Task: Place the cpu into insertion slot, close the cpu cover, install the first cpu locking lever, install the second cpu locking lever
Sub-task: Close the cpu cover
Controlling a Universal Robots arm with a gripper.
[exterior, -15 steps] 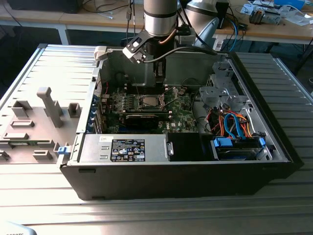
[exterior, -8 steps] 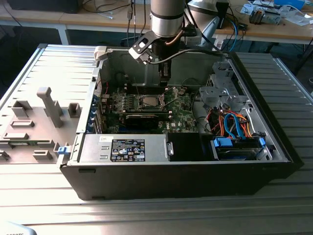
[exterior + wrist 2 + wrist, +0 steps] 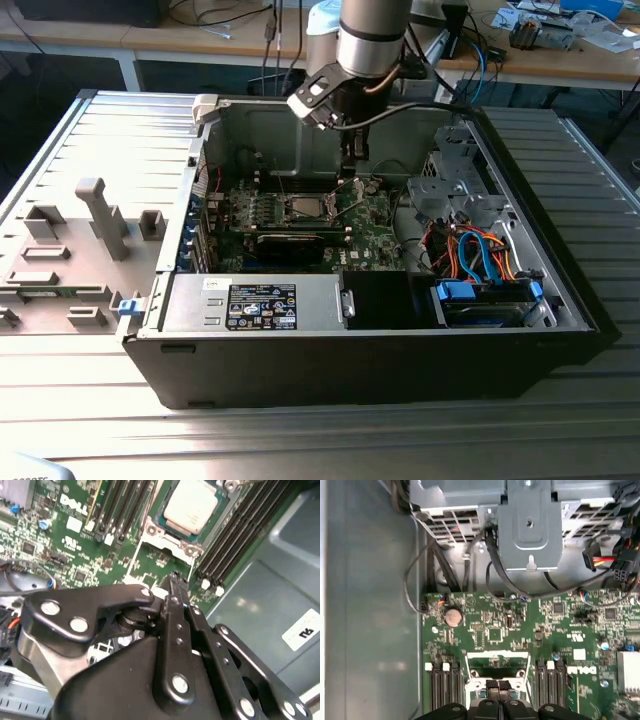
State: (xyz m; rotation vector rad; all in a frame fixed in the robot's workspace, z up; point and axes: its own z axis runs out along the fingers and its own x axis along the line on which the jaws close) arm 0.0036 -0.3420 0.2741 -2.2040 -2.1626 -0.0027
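The cpu [image 3: 192, 507], a pale silvery square, lies seated in the insertion slot [image 3: 305, 208] on the green motherboard. The cpu cover [image 3: 167, 542], a thin silvery frame, is swung open off the slot, and its free edge [image 3: 496, 654] stands between the slot and my fingertips. My gripper [image 3: 175, 576] is shut with nothing between its fingers, its tips just short of that open frame. In the first wrist view the gripper [image 3: 498, 684] has its two black pads pressed together. In the exterior view the gripper [image 3: 349, 180] reaches down into the case at the slot's right side.
Black memory slots [image 3: 235, 535] flank the socket on both sides. A grey drive cage [image 3: 530, 525] with loose black cables, the case wall [image 3: 365, 605], a power supply [image 3: 260, 302] and blue-orange cables [image 3: 480, 250] surround the board. A grey fixture [image 3: 100, 215] stands outside on the table.
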